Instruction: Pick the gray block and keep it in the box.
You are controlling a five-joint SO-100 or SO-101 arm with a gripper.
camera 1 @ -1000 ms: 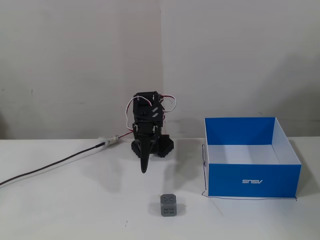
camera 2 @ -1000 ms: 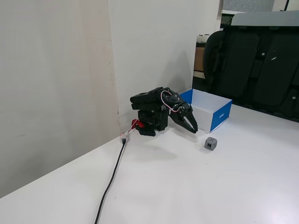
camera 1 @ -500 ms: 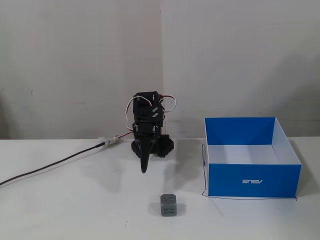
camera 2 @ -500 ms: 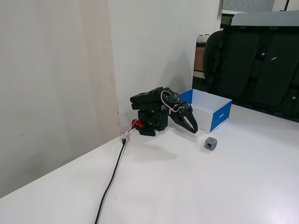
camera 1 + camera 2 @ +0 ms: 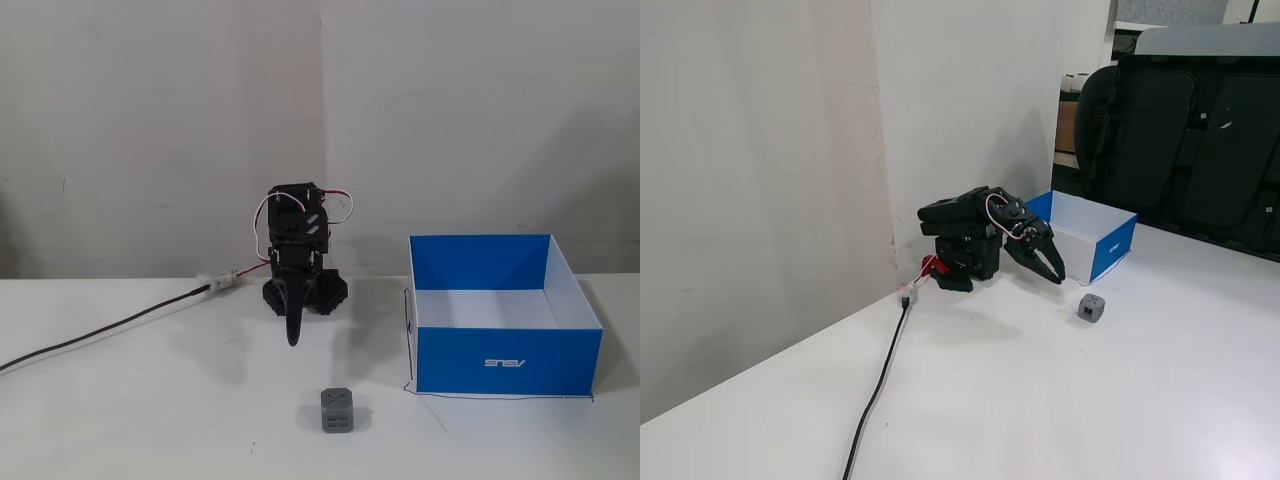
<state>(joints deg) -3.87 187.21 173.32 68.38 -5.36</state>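
The gray block sits on the white table in front of the arm, left of the box; it also shows in a fixed view. The blue box stands open and empty, white inside, to the right; in the other fixed view the box is behind the gripper. My gripper hangs folded down in front of the arm base, its jaws together and holding nothing, a short way behind the block. In a fixed view the gripper points down toward the table, left of the block.
A black cable runs from the arm base leftward across the table; it shows in the other fixed view too. A white wall stands behind the arm. Dark chairs stand beyond the table's far edge.
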